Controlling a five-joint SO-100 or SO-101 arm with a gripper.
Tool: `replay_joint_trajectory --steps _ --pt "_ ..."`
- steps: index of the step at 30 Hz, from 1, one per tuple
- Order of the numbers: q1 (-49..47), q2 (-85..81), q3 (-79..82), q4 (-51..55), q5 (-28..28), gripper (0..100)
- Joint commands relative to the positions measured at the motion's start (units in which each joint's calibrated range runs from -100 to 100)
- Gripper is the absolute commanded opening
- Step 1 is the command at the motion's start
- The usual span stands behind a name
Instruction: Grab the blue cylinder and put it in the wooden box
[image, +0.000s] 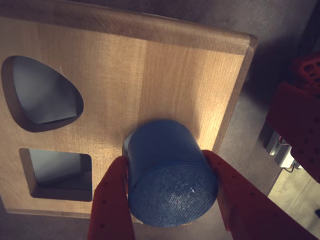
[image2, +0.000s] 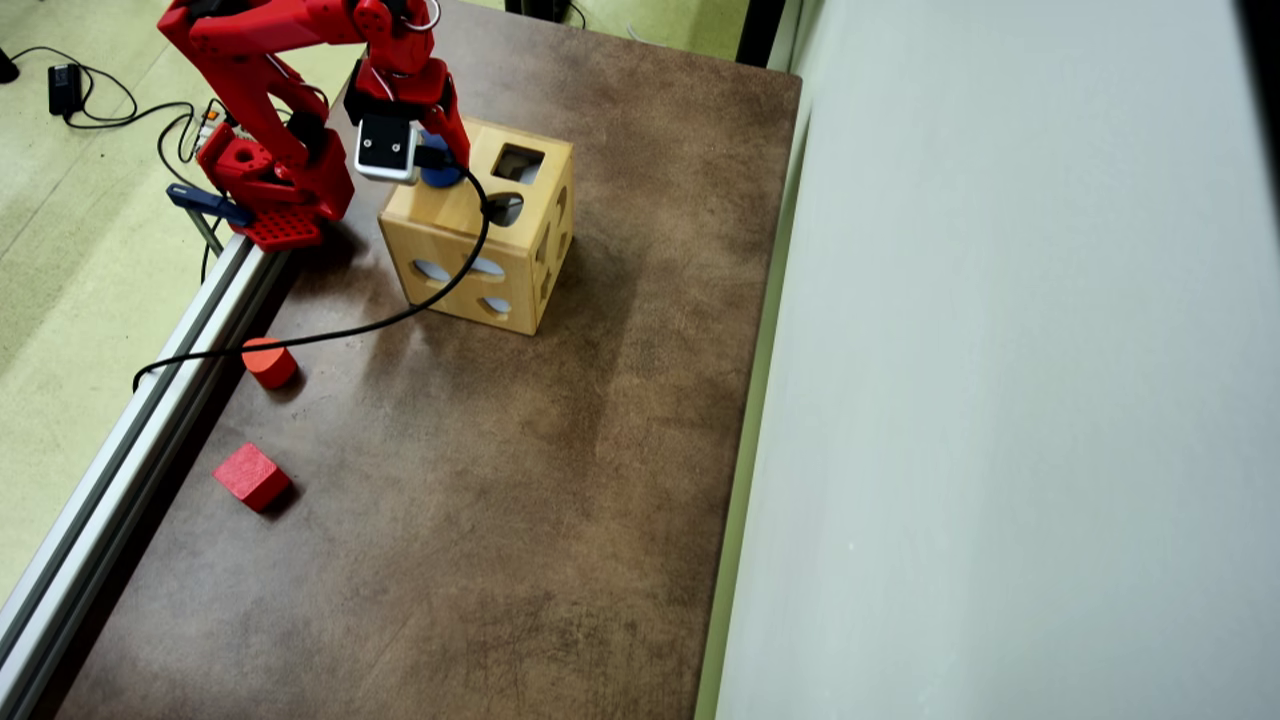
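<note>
Taking the wooden box (image2: 470, 215) as the landmark and reading the overhead view from the left: a red cube (image2: 251, 476) and a red rounded block (image2: 269, 361) lie on the brown surface (image2: 520, 480), well apart from the box on its left. The red arm reaches over the box's top face from the left. In the wrist view that face shows an egg-shaped hole (image: 42, 92) and a square hole (image: 57, 172) at its left. To their right, the hand (image: 172, 172) is closed around the blue cylinder (image: 170, 175), one red finger (image: 112, 200) on each side of its curved wall. The cylinder sits just above a round hole with its long axis pointing roughly down at the face. It hides most of the round opening beneath it. In my judgement, the move turns on letting the cylinder straight down into the hole beneath it.
</note>
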Motion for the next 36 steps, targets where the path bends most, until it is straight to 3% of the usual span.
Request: replay_joint_trajectory --steps 1,20,29,36 --pt "-0.54 -0.18 -0.21 0.25 0.34 4" --pt "-2.48 -0.18 -0.3 0.25 0.34 5" --pt "-2.55 -0.18 -0.21 0.25 0.2 29" --pt "-2.55 -0.18 -0.21 0.25 0.24 31"
